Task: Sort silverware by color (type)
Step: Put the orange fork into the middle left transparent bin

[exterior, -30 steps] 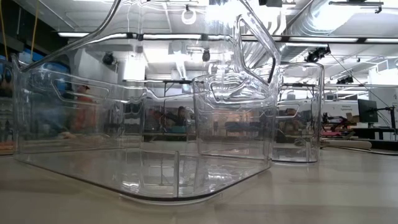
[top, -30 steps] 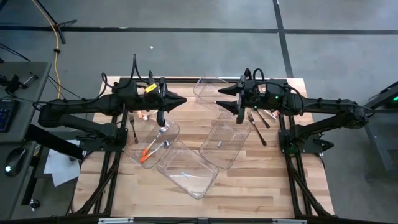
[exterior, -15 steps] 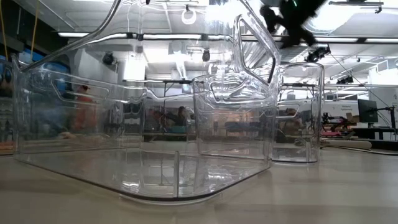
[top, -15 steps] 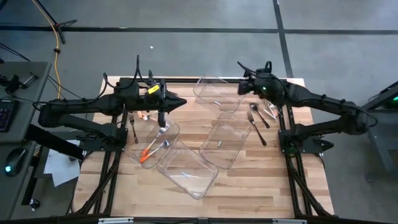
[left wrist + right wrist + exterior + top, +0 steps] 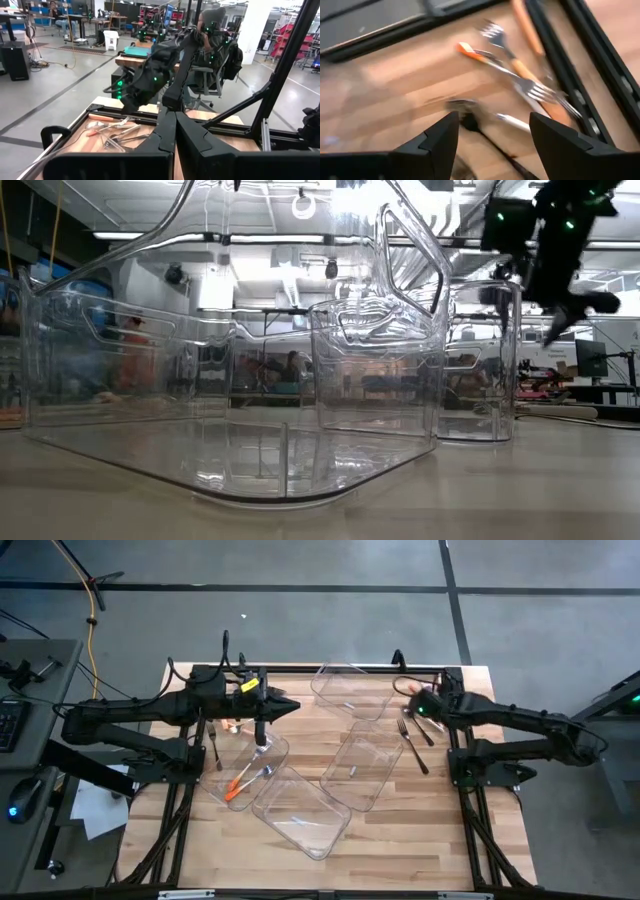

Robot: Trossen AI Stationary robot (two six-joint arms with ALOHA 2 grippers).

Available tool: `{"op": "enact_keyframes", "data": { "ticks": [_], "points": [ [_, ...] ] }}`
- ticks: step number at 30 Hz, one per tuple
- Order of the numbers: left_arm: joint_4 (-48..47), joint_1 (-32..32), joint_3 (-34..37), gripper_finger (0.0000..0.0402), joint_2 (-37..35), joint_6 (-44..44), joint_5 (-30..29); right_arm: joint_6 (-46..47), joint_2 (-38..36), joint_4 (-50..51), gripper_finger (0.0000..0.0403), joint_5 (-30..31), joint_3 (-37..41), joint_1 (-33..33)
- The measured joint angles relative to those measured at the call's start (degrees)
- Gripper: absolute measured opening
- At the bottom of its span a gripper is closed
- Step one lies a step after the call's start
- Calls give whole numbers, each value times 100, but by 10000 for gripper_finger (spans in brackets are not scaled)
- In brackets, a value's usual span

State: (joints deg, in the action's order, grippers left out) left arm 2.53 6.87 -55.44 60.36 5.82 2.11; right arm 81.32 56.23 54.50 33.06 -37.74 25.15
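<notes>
The loose silverware (image 5: pixel 418 730) lies flat on the wood near the table's right far corner: orange-handled forks (image 5: pixel 520 70), black pieces (image 5: pixel 470 117) and others. My right gripper (image 5: pixel 492 137) hangs open just above this pile (image 5: pixel 417 709), pointing down, and touches nothing. Two orange-handled pieces lie in the left clear bin (image 5: pixel 275 747). My left gripper (image 5: pixel 292 703) hovers shut over that bin's far end, pointing toward the right arm (image 5: pixel 176 131). The left wrist view shows the pile (image 5: pixel 117 131) too.
Three more clear bins stand mid-table: one at the far edge (image 5: pixel 330 685), one centre-right (image 5: pixel 350 785), one toward the near side (image 5: pixel 310 830). A few utensils (image 5: pixel 215 745) lie left of the left bin. Bare wood shows along the near edge (image 5: pixel 420 840).
My right gripper has left the spot over the centre bins, swung toward the table's right edge and tipped down over the silverware pile. My left arm has stayed almost still. Nothing on the table has moved.
</notes>
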Motion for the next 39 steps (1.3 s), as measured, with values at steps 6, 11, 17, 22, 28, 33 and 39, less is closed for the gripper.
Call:
{"op": "enact_keyframes", "data": {
  "ticks": [6, 11, 17, 22, 28, 33, 39],
  "points": [
    [-22, 0, 0, 0, 0, 1, 0, 1538, -431, -393, 229, 81, 872, 0],
    [-21, 0, 0, 0, 0, 0, 0, 2086, -442, -1021, 229, 27, 1288, 58],
    [-28, 56, 0, 0, 0, -2, 7, 2523, -415, -1194, 229, 0, 1413, 339],
    [-73, 156, 0, 0, 0, -2, 7, 2458, -404, -1236, 229, -15, 1429, 672],
    [-125, 219, 0, 0, 0, -4, 15, 2385, -404, -1280, 229, -62, 1429, 1130],
    [-123, 219, 0, 0, 0, -48, 15, 2279, -366, -1445, 229, -149, 1429, 1381],
    [-123, 219, 0, 0, 0, -50, 14, 2328, 65, -1633, 229, -290, 1429, 1502]
  ]
}}
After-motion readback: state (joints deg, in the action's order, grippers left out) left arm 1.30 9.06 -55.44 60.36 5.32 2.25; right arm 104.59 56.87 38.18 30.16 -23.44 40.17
